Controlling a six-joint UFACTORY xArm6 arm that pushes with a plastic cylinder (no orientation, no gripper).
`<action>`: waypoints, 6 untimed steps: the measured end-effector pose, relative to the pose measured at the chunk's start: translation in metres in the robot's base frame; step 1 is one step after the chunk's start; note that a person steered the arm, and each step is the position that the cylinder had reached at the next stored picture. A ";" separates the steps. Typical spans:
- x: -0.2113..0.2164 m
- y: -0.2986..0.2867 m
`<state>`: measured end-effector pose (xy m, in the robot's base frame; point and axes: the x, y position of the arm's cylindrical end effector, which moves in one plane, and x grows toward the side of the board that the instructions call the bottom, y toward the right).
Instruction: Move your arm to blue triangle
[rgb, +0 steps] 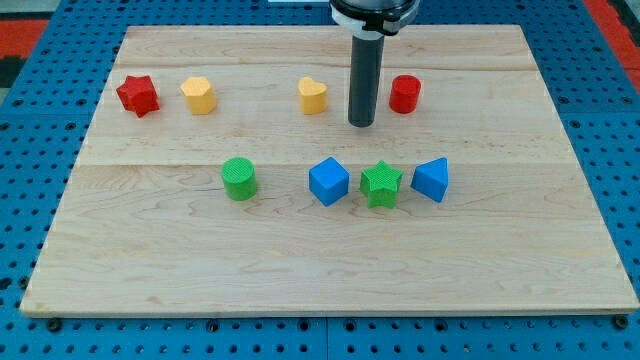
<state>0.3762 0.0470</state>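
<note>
Camera view: my tip (362, 124) bare and touching no block, standing between yellow heart (313, 96) and red cylinder (405, 94), with blue triangle (431, 179) lying toward the view's bottom right, just right of green star (381, 184)

A straight, dark grey cylindrical rod (362, 85) hangs from a black-and-white collar at the view's top.
</note>
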 end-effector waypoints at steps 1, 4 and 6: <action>0.007 0.008; 0.027 0.076; 0.080 0.113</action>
